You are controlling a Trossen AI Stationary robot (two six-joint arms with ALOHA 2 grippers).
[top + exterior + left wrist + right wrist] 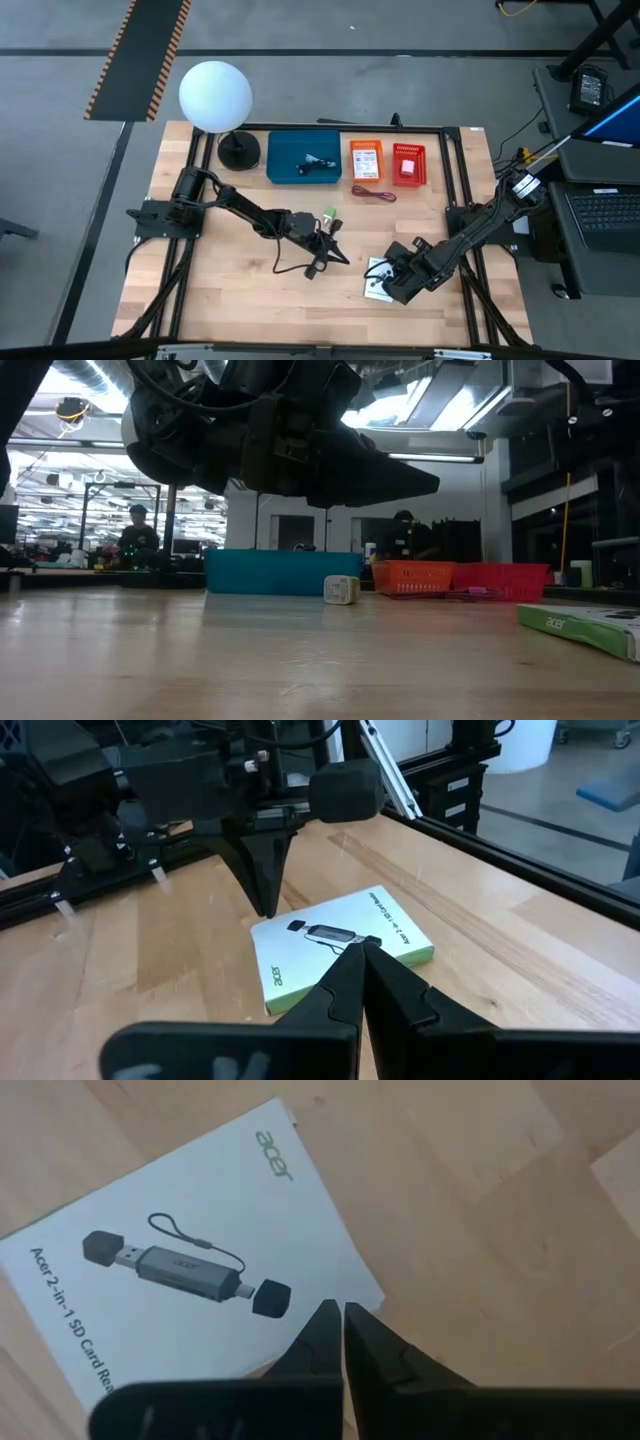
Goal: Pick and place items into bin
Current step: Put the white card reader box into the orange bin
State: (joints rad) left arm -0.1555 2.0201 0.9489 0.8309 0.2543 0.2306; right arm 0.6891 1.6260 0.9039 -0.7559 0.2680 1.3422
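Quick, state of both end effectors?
Left end effector: closed, holding nothing, mid-table.
Right end effector: closed, empty, just above the white Acer box.

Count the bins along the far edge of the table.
3, in a row: a blue bin beside the lamp base, an orange bin in the middle, and a red bin on the right. None seems hidden.
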